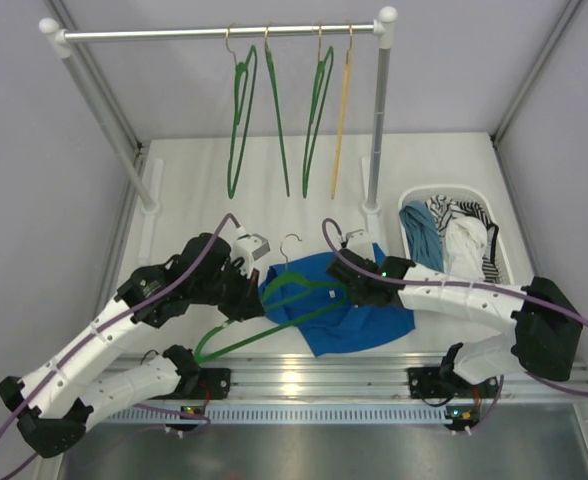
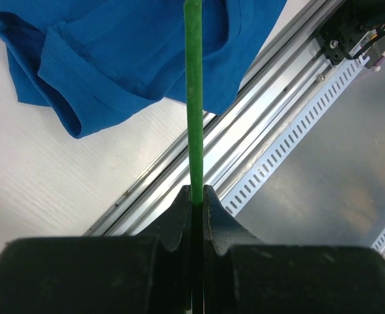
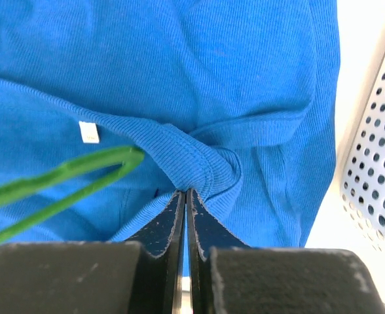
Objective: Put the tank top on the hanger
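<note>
The royal-blue tank top (image 1: 359,322) lies crumpled on the table between the two arms. A green hanger (image 1: 242,340) lies tilted across its left part, wire hook pointing to the back. My left gripper (image 1: 254,303) is shut on the hanger; in the left wrist view its thin green bar (image 2: 192,98) runs straight out from between the closed jaws (image 2: 197,191), with the tank top (image 2: 114,59) beyond. My right gripper (image 1: 342,284) is shut on a ribbed edge of the tank top (image 3: 199,163), bunched at the fingertips (image 3: 184,191). One hanger tip (image 3: 68,173) pokes in from the left.
At the back, a rail (image 1: 224,33) carries three green hangers (image 1: 241,110) and a yellow-orange one (image 1: 342,110). A white basket (image 1: 501,232) of mixed clothes stands at the right. An aluminium rail (image 1: 304,378) runs along the table's near edge.
</note>
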`<state>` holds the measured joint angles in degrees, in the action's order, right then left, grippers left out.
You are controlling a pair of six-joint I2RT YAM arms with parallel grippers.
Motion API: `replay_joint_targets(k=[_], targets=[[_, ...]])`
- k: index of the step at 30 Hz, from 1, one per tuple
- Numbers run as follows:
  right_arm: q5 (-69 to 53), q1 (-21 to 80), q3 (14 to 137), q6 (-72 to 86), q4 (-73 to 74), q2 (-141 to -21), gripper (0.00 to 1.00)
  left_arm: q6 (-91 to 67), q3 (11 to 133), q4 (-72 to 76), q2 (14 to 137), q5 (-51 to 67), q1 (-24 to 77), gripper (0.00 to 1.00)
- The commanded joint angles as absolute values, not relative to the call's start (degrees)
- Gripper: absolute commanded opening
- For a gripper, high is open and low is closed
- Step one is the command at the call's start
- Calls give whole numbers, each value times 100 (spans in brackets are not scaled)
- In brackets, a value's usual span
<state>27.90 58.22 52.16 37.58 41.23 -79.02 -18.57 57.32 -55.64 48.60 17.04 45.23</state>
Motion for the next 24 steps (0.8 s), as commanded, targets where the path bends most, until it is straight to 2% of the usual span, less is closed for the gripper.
replay_joint_targets(k=[1, 15, 24], targets=[[2637, 5757, 5133, 3718, 4008, -7498, 0, -1574, 6056, -5599, 4930, 1705, 4553, 0], [2206, 5458, 5326, 3402, 3902, -6741, 0, -1265, 5968, -4949, 5159, 2802, 4544, 0], [2127, 5335, 5598, 3147, 3955, -6557, 0, -1257, 5714, -4220, 5431, 2734, 4544, 0]])
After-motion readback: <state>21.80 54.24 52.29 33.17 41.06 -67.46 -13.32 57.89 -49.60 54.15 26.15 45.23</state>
